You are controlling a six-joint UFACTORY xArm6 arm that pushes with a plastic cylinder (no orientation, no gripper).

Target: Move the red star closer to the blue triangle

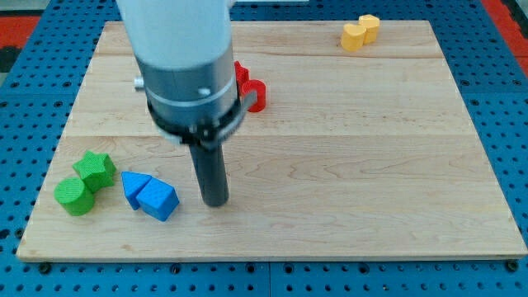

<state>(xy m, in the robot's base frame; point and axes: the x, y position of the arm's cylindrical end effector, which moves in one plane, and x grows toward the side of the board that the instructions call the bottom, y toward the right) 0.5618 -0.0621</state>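
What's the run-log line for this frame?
tip: right of blue triangle, apart | red block: behind arm, shape unclear | goal: not met

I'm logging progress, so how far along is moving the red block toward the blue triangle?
Nothing looks done: the red block, half hidden behind the arm, sits apart from the blue triangle block. In hand: my tip rests right of the triangle, touching neither. Left: the whole push.

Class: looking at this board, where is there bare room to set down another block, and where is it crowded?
Free: the wide stretch right of my tip, below the yellow blocks. Crowded: the bottom-left corner, with green blocks and blue blocks, and around the red block by the arm.
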